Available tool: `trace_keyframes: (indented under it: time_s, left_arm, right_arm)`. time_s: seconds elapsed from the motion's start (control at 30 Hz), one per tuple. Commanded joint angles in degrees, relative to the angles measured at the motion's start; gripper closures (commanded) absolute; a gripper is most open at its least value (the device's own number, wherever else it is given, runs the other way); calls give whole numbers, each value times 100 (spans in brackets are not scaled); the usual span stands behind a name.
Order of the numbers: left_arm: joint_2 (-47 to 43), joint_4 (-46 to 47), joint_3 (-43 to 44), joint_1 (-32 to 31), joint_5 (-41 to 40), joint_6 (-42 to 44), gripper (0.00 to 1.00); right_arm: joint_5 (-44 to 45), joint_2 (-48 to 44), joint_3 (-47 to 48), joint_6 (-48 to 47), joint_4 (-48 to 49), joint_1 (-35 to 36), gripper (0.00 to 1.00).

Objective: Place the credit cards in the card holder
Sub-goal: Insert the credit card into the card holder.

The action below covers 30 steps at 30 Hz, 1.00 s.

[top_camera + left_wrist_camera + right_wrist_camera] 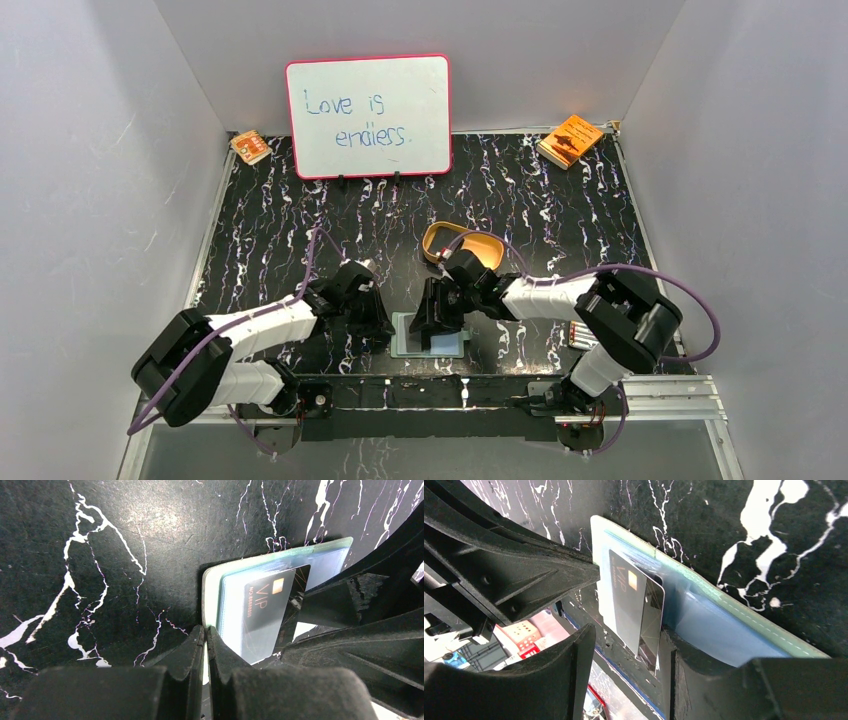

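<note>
Now right gripper (631,634) gapes around credit card (628,602); left gripper (205,636) pinches card holder (229,600).

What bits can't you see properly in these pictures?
- Top view: card holder mostly covered by the right hand.
- Left wrist view: card small print too blurry.
- Right wrist view: card's bottom corner hidden behind a finger.
- Top view: items beside right arm too small.

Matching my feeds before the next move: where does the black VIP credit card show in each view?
Top external: not discernible; the arms' ends cover most of the sage-green bifold card holder.
Left wrist: the black rectangular VIP credit card is centre-right, against the holder's blue pockets.
Right wrist: it is centre-left, standing slanted.
Shared landmark: the holder's pale green edge.
</note>
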Motion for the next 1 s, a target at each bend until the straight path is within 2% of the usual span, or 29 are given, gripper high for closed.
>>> trace_keyframes:
  time_s: [0.0,0.3,0.63,0.8,0.97]
  left_arm:
    - [-35,-336,-168,-29,5,113,98]
    - [-168,-243,-269,-25,65,127,99]
    - [-407,-335,-293,-24,-1,163,100]
    - [-446,-183,-344,-32,68,138,100]
    - [-375,-138,-219,-32,120,158,100]
  right_arm:
    - [113,165,325,-12,-209,100,44]
    - [93,460,643,-73,-264,251,46]
    - [429,383,932,-171,-762,354,42]
    - [269,439,872,76,-516,353,49]
    - [248,525,892,418,-268,355,49]
